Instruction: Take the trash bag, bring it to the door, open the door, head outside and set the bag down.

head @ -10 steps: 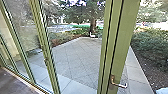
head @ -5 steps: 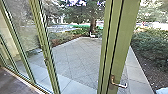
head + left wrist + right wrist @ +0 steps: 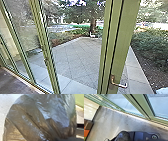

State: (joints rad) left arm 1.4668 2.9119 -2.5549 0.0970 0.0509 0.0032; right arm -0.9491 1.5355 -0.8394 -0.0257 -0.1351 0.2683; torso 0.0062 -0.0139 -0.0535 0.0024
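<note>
The thin, creased trash bag (image 3: pixel 41 116) is bulging close by the left wrist, presumably handling light, soft and slippery, its bunched folds likely offering the soundest hold, though evidence is not establishing whether either hand is clamping it.

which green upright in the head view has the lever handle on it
The wide upright right of centre: the metal lever handle sits low on it, and it is broader than the slimmer uprights to its left.

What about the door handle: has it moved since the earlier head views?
No. The door handle sits just where it did against the paving behind it.
</note>
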